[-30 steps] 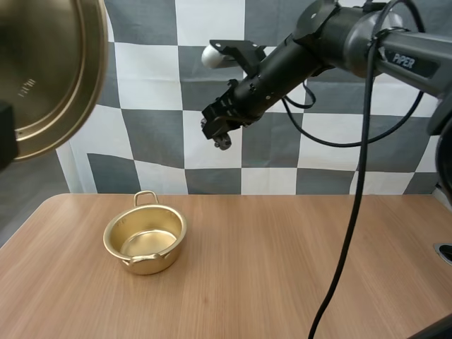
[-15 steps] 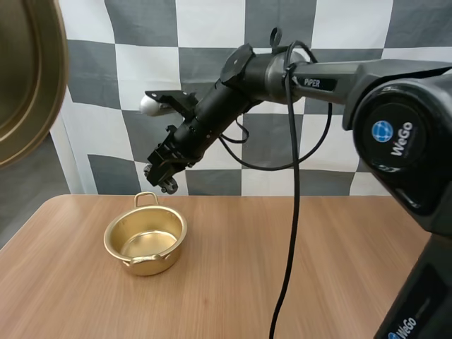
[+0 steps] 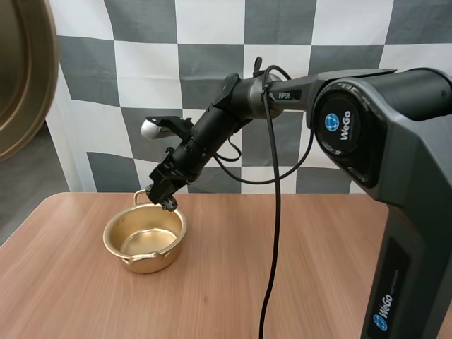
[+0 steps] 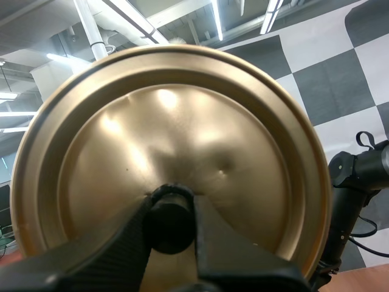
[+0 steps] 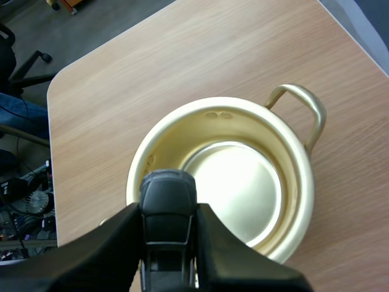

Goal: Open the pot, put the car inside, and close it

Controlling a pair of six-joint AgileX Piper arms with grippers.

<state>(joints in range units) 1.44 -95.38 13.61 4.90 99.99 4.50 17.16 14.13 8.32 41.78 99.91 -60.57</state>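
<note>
Pot (image 3: 166,256) stands open on the table (image 3: 304,275), w/ its gold inside and flat bottom in plain sight. The right arm (image 3: 233,113) reaches over from the side far from the pot; its forearm slants down steeply to the pot's far rim. There the right gripper (image 3: 167,202) hangs a little above the rim, just beside the loop handle (image 3: 146,195). In the right wrist view the right gripper (image 5: 168,210) points down at a slant and its two fingers press on the car (image 5: 168,188), a small dark body that sits between them. The car is over the pot (image 5: 176,131), at its rim (i.e. not over the middle of the bottom).

The lid (image 3: 25,70) is high up and well apart from the pot, tilted nearly on its edge. The left gripper (image 4: 171,207) is clamped on the dark knob (image 4: 170,225) in the middle of the lid (image 4: 182,121), one finger at each side of the knob.

Room: the pot's mouth is wide compared w/ the car. Bare wood runs broad from the pot toward the arm's side. The rounded table corner is near the pot, but the pot does not touch any edge.
</note>
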